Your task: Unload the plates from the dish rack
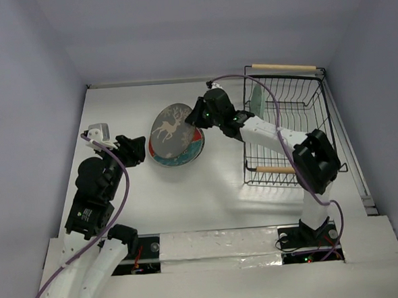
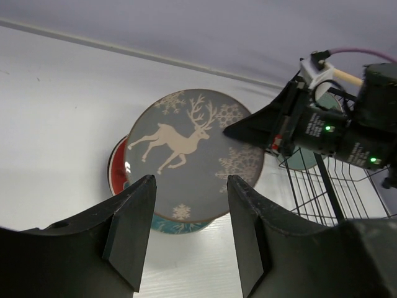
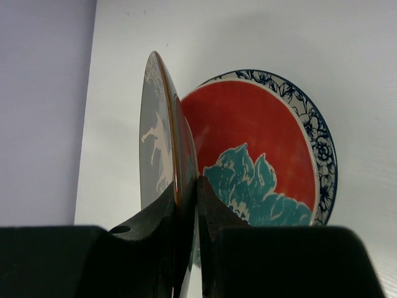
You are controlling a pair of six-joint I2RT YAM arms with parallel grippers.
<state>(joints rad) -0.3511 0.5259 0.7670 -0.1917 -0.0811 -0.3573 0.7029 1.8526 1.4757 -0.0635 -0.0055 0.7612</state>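
My right gripper [image 1: 198, 115] is shut on the rim of a dark grey plate with a white reindeer [image 1: 171, 130], holding it tilted just above a stack on the table. In the right wrist view the gripper [image 3: 186, 183] pinches this plate [image 3: 155, 136] edge-on, above the red plate with a teal flower [image 3: 248, 130], which lies on the white plate with blue flowers [image 3: 319, 149]. My left gripper [image 1: 137, 151] is open and empty, left of the stack; its view [image 2: 191, 186] shows the reindeer plate [image 2: 186, 155]. A pale mint plate [image 1: 255, 98] stands in the black wire dish rack [image 1: 326, 114].
The rack stands at the right of the white table, wooden handles at its far and near ends; it also shows in the left wrist view [image 2: 335, 192]. The right arm reaches from the rack side across to the stack. Grey walls enclose the table on three sides.
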